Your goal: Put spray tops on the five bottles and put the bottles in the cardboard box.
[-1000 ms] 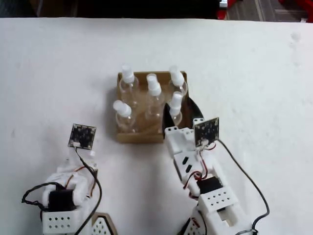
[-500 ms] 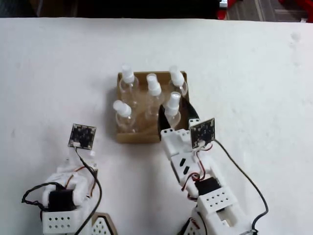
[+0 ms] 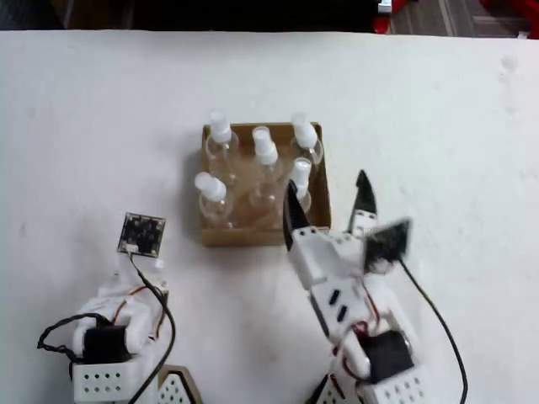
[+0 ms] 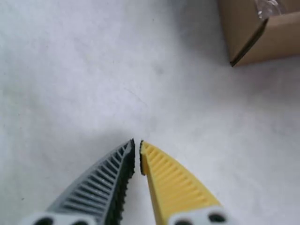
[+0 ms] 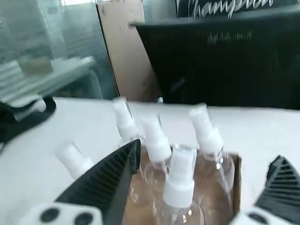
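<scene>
The cardboard box (image 3: 207, 231) sits mid-table and holds several clear bottles, each with a white spray top (image 3: 264, 146). My right gripper (image 3: 327, 196) is open just off the box's near right corner, one black finger (image 3: 292, 210) over that corner and the other (image 3: 364, 190) outside it. Nothing is between them. In the right wrist view the nearest bottle (image 5: 180, 190) stands upright in the box (image 5: 236, 164) ahead of the open gripper (image 5: 206, 183). My left gripper (image 4: 137, 157) is shut with nothing in it, over bare table near the box's corner (image 4: 243, 44).
The left arm (image 3: 114, 332) rests at the front left. The white table (image 3: 438, 109) has free room all around the box. A dark wall and glass panels lie beyond the far edge.
My right gripper let go of the near right bottle, drew back toward the front, rose and swung slightly right with its fingers spread. The left arm stayed still.
</scene>
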Action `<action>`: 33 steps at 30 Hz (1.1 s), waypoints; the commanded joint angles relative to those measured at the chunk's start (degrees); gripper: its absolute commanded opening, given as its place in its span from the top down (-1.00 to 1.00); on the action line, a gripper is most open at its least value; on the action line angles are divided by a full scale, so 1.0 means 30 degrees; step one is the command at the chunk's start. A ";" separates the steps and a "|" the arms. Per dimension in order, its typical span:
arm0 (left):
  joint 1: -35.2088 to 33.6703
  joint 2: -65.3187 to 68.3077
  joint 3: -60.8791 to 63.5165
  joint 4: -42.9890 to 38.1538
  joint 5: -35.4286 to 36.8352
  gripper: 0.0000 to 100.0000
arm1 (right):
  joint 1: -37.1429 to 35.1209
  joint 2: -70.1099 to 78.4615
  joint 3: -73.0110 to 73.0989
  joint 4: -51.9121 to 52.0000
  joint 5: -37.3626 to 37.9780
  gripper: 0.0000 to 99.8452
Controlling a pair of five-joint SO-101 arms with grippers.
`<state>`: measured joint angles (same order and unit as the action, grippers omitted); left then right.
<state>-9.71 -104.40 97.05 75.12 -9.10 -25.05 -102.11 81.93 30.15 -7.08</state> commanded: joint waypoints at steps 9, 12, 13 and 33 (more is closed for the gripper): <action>0.0249 -0.0161 -0.0029 -0.0440 -0.0117 0.95 | 0.0308 -0.0571 -0.4806 0.1538 -0.0205 0.25; 0.0249 -0.0161 -0.0029 -0.0440 -0.0117 0.95 | 0.1949 -0.0454 -0.6535 0.3150 -0.0205 0.25; 0.0249 -0.0161 -0.0029 -0.0440 -0.0117 0.95 | 0.2593 -0.0454 -0.7238 0.3971 -0.0205 0.25; 0.0249 -0.0161 -0.0029 -0.0440 -0.0117 0.95 | 0.7663 -0.0454 -0.8733 1.4930 -0.0234 0.25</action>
<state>-9.71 -104.40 97.05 75.12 -9.10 -3.08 -103.69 50.11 77.89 -7.60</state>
